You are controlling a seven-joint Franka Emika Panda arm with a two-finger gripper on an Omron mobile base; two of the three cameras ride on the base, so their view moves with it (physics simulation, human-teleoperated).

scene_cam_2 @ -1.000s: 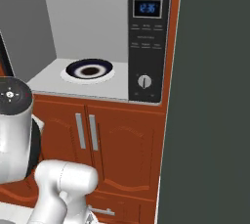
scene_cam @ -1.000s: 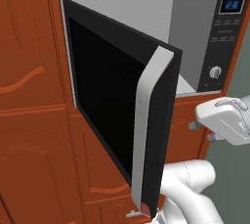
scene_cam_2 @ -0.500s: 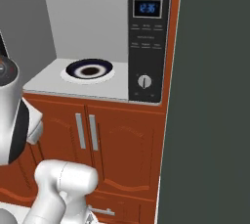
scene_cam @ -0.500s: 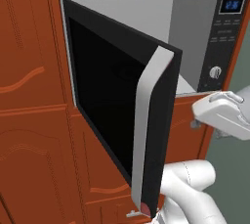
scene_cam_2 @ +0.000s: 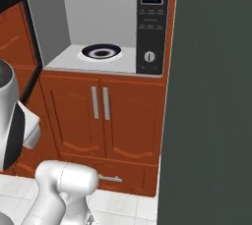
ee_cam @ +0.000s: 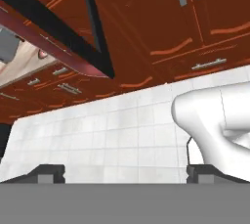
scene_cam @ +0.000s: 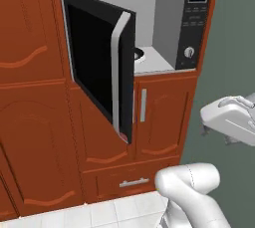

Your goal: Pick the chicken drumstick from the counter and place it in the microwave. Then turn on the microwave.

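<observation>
Two things stand ready at the microwave (scene_cam: 149,28): its black glass door (scene_cam: 99,67) hangs swung wide to the left, and the cavity behind it is lit and bare apart from the round dark-rimmed plate (scene_cam_2: 101,51) on its floor. That open door reads as preparation for loading, so the step in hand is probably the fetch rather than the placing. Moving right, the control panel (scene_cam_2: 152,27) with its blue display and round knob (scene_cam_2: 150,57) sits beside the cavity, untouched, waiting for the last step. Below, reddish-brown cabinets (scene_cam_2: 98,121) with silver handles run down to a white tiled floor (ee_cam: 122,135). At the far right of the left base view the white arm is folded low, away from the opening. In the hand view the gripper (ee_cam: 125,173) points down at the tiles, its dark finger tips (ee_cam: 49,173) set far apart with nothing between them. A strip of pale counter (ee_cam: 22,69) shows at upper left there; I cannot make out the chicken drumstick anywhere
</observation>
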